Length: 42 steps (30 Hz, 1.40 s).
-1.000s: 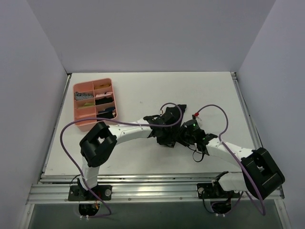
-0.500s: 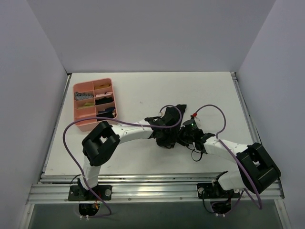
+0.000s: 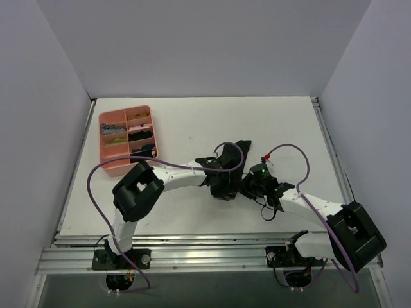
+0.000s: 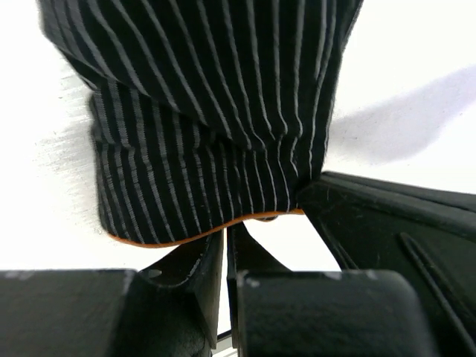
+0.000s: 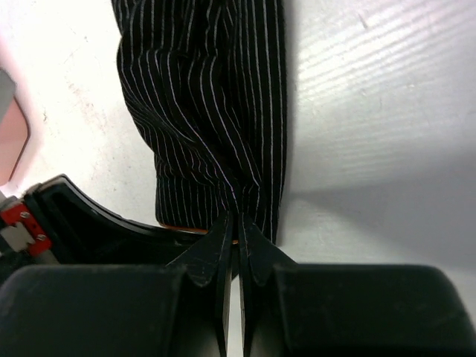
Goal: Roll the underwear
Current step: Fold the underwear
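The right jaws, parted a second ago, now clamp onto the hem of the underwear [image 5: 216, 111], while the left jaws narrow a little.

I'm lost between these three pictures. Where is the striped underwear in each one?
Top external: underwear near the middle of the white table, mostly hidden, only a black tip showing.
Left wrist: underwear fills the upper middle.
Right wrist: underwear sits upper centre-left.
Shared landmark: its orange hem edge, also seen in the right wrist view, hidden from above.

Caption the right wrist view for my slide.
Right gripper shut on the edge of the black pinstriped fabric underwear on the white table.
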Each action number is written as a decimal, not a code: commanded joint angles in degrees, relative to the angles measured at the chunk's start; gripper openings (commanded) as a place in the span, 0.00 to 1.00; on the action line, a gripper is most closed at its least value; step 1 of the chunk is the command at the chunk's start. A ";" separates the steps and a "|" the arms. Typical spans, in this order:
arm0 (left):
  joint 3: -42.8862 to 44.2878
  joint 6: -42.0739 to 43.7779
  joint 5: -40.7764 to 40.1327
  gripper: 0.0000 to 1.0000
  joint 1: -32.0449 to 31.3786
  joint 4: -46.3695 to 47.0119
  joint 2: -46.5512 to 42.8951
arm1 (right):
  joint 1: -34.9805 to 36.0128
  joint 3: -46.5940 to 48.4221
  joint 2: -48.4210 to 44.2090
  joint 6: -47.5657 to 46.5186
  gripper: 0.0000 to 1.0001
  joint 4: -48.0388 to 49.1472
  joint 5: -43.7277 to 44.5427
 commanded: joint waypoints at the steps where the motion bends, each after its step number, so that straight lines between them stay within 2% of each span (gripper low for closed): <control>1: -0.38 -0.05 -1.03 0.14 0.58 1.42 1.72 | 0.18 -2.35 -1.98 2.40 0.00 -1.81 0.96; 15: 0.94 -0.23 -0.15 0.12 0.66 0.37 1.64 | 1.06 -7.28 -2.60 5.66 0.00 0.12 1.04; 21: -2.04 -3.21 0.29 0.13 1.01 0.36 -9.68 | 1.14 -7.37 -1.28 6.10 0.00 1.18 0.96; 25: -4.86 -5.68 0.73 0.14 2.68 3.26 -12.78 | 1.14 -7.89 -1.19 6.63 0.00 1.97 0.78; 32: -0.56 -4.45 3.80 0.12 3.48 7.30 -6.72 | 1.23 -7.98 -1.19 6.80 0.00 2.23 0.87; 35: -1.70 -5.41 4.33 0.12 3.56 11.25 -5.05 | 1.41 -8.16 -1.10 7.15 0.00 2.67 0.61; 42: -2.75 -6.47 5.30 0.09 3.21 13.81 -0.74 | 1.67 -8.51 -0.75 7.51 0.00 3.38 -0.01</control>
